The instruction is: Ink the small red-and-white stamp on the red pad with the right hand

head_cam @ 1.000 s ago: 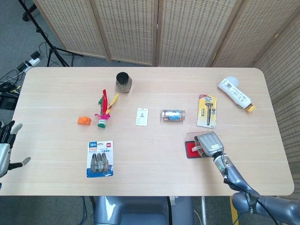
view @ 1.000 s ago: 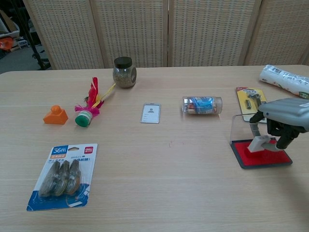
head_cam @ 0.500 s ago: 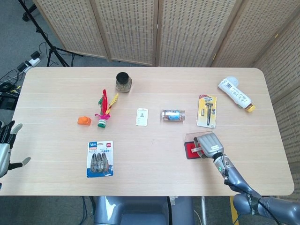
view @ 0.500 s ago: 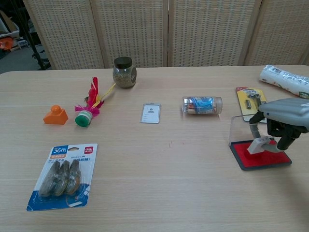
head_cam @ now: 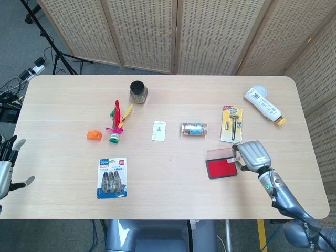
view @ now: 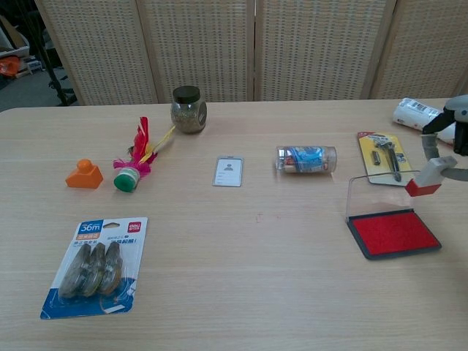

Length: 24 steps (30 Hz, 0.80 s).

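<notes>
One stamp (view: 425,178) hangs pinched in the right hand's (head_cam: 254,155) fingers, clear above the red pad's (view: 393,232) right edge; carry it level so wet ink touches nothing.

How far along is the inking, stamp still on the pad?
Inking looks done: a second ago the stamp was pressed on the red pad; now the right hand holds the stamp lifted clear, up and right of the pad, red face down. The pad's clear lid stands open. Left hand idle at the table edge. Nothing left but stamping or setting down.
</notes>
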Each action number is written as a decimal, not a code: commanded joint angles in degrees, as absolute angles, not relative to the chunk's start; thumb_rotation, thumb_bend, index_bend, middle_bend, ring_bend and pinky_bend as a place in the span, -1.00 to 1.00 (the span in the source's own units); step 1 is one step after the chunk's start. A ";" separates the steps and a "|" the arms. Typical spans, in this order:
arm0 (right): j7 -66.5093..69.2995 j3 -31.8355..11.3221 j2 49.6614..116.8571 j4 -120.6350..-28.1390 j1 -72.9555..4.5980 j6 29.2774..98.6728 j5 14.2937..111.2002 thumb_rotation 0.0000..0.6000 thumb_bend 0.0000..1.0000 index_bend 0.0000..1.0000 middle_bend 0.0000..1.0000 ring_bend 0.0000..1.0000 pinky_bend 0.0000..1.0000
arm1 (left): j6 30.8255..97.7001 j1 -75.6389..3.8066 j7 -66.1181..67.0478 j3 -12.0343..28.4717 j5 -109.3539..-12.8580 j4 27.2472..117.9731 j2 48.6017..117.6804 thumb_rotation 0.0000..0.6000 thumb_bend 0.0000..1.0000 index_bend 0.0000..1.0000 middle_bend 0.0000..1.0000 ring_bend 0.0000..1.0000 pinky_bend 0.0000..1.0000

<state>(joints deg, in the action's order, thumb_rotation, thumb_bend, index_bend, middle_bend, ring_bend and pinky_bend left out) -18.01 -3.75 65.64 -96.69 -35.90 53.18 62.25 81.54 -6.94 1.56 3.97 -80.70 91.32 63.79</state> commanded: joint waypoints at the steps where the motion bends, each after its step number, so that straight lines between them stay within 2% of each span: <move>1: -17.17 -3.54 65.60 -93.33 -35.50 51.69 60.36 1.00 0.09 0.16 0.97 0.98 1.00 | 81.54 -6.94 1.75 3.89 -80.80 91.36 63.84 1.00 -1.00 -1.00 -1.00 -1.00 -1.00; 9: -15.11 -2.39 70.17 -83.21 -35.93 46.08 57.71 1.00 0.09 0.16 0.97 0.98 1.00 | 81.47 -6.98 2.48 3.88 -80.63 91.38 64.06 1.00 -1.00 -1.00 -1.00 -1.00 -1.00; 24: -8.40 -2.39 76.22 -74.22 -35.08 42.77 60.41 1.00 0.07 0.16 0.97 0.98 1.00 | 81.35 -7.02 2.66 3.93 -80.46 91.28 64.20 1.00 -1.00 -1.00 -1.00 -1.00 -1.00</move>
<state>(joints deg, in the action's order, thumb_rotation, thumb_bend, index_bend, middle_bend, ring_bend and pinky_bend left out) -8.69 -2.39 75.89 -74.56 -35.22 42.89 60.07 81.34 -7.03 2.66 3.93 -80.45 91.28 64.20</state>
